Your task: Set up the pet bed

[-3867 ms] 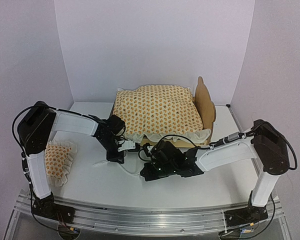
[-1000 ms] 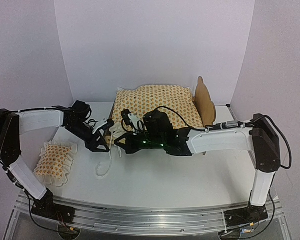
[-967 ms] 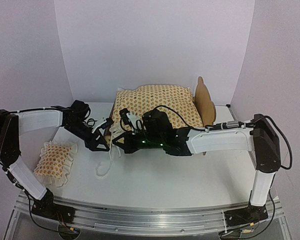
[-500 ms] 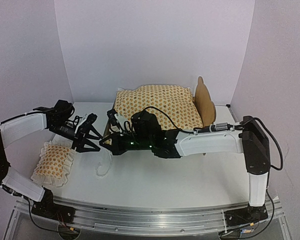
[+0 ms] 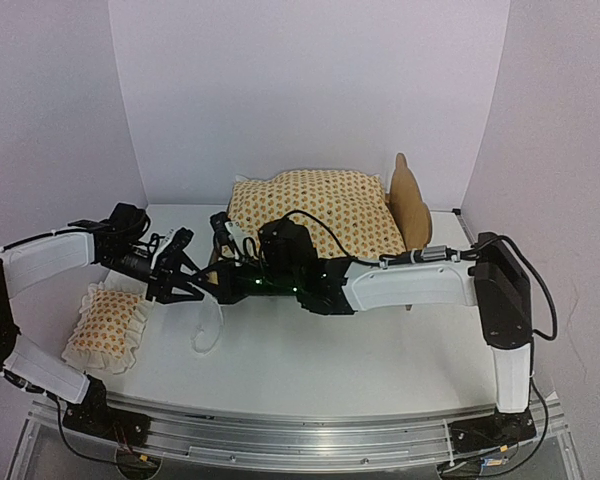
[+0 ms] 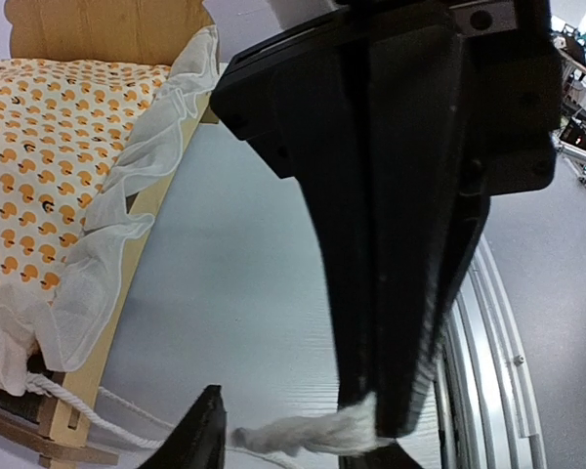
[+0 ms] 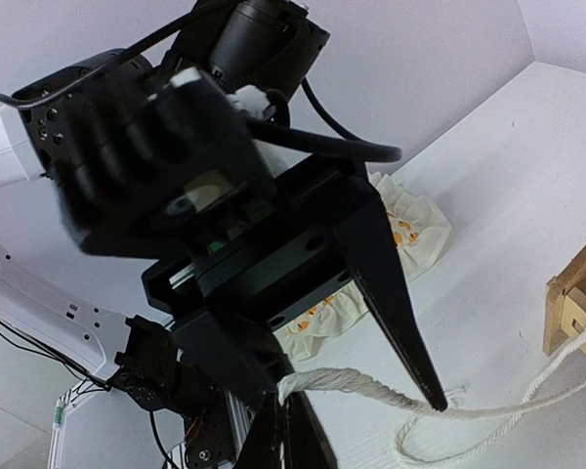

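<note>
Pet bed [image 5: 410, 205] sits at rear centre of the tabletop [image 5: 360, 350], headboard to the right, with the patterned cushion [image 5: 315, 215] laid on it. Frame judged light and stiff, likely to skid if tugged; best held by a low side rail, not the thin headboard. A limp white cord [image 5: 208, 325] trails from its near left corner. Right end effector [image 6: 386, 425] is pinched together on the cord's frayed end. Left end effector [image 5: 187, 287] stands apart just beside it. Small pillow [image 5: 105, 325] lies well to the left.

The left arm [image 5: 42, 256] and right arm [image 5: 412, 286] have white shells over their links, black joint housings and black cables [image 5: 320, 222] looping alongside. Green lights [image 5: 272, 290] glow at the right wrist, and black bases [image 5: 488, 432] sit bolted on the silver rail [image 5: 300, 436]. The jaws are black tapered wedges.
</note>
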